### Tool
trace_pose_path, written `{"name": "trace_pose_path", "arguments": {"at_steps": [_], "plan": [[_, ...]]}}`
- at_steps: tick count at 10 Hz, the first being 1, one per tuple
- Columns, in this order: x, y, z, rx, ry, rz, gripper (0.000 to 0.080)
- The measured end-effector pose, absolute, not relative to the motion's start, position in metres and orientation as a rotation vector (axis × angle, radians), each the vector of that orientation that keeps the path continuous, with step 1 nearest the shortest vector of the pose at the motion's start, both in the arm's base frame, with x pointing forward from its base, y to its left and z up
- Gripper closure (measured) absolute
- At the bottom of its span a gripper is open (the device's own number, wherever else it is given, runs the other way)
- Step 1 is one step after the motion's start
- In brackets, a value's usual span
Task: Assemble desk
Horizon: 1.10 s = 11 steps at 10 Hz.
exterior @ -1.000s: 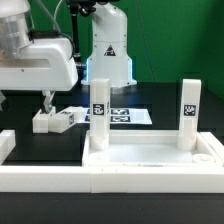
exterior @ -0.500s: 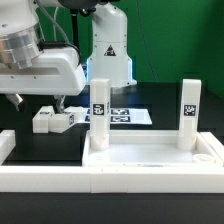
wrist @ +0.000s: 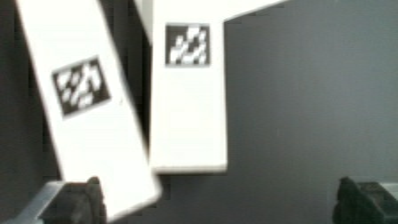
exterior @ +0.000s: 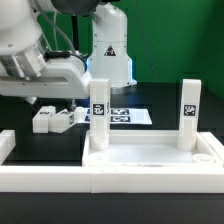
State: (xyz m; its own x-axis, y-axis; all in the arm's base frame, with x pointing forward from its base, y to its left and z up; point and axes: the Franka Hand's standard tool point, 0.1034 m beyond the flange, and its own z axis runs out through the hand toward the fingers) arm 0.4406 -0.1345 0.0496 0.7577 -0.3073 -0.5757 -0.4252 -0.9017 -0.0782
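The white desk tabletop [exterior: 150, 158] lies at the front with two tagged legs standing on it, one [exterior: 99, 118] at its left corner and one [exterior: 190, 113] at its right. Two loose tagged legs [exterior: 54, 119] lie side by side on the black table behind, towards the exterior view's left. My gripper [exterior: 55, 98] hangs just above them, open and holding nothing. In the wrist view the two legs [wrist: 80, 110] [wrist: 187, 90] lie at an angle to each other; one dark fingertip [wrist: 71, 202] sits at the end of one leg, while the gripper [wrist: 217, 203] spans mostly bare table.
The marker board [exterior: 128, 116] lies flat behind the standing left leg. Low white border rails run along the front [exterior: 60, 183] and the left side [exterior: 5, 143]. The robot's white base [exterior: 108, 50] stands at the back.
The gripper has swung towards the exterior view's right and tilted, coming over the two loose legs. It stays open. No part has moved.
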Motion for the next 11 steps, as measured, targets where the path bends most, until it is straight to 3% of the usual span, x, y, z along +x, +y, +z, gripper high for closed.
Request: {"name": "trace_pose_path", "arguments": {"at_steps": [4,11], "plan": [[0.431,-0.133,0.044,-2.575,0.583,1.175,0.0151],[0.412,-0.128,0.04,-2.527,0.592,1.243,0.0151]]}}
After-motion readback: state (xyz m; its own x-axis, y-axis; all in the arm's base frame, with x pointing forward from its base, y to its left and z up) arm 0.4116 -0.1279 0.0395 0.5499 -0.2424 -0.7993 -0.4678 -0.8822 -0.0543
